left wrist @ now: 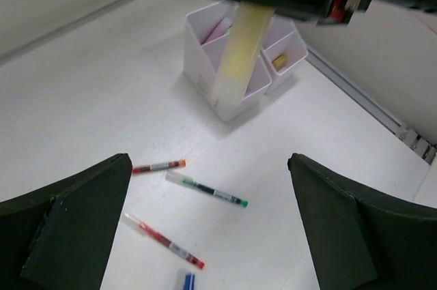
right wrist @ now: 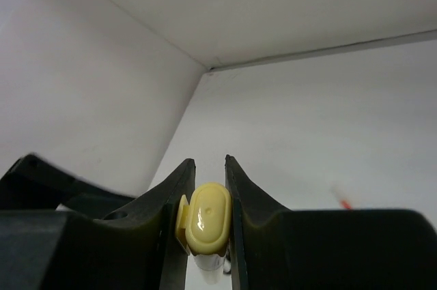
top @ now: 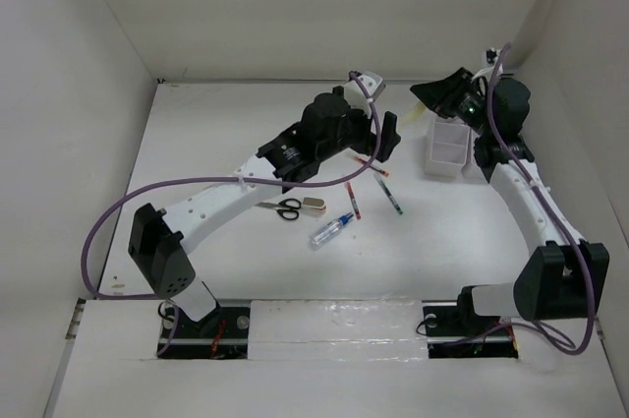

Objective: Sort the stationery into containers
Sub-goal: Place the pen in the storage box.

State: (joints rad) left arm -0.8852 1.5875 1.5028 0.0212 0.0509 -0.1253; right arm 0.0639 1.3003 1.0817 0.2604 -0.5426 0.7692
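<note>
Yellow highlighter: held by one end between the fingers of the right gripper, which are drawn narrow and press it on both sides. Gripping the end leaves the barrel free to hang, which suits lowering it lengthwise into a compartment. In the left wrist view the barrel slopes down in front of the two white bins at the far right of the worktop. Its lower tip is not yet inside; whether it is above the rim cannot be told. A pink item leans in one compartment.

Left gripper: fingers spread wide, nothing between them. It hovers above the loose pens at mid-worktop, namely a short red pen, a green pen and a long red pen. All three lie flat and apart from one another. Judged position: drawing back after handing over the highlighter, while the right arm delivers.

Unsorted, nearer the arm bases: black-handled scissors with a beige block just beside them, and a blue-capped bottle on its side close by.

Assessment: placing step in hand; most of the stationery lies on the worktop. Risk: the highlighter is tilted, so its tip may catch a bin wall or divider. That could tip the light bin unless the barrel is brought upright over the opening before release.
</note>
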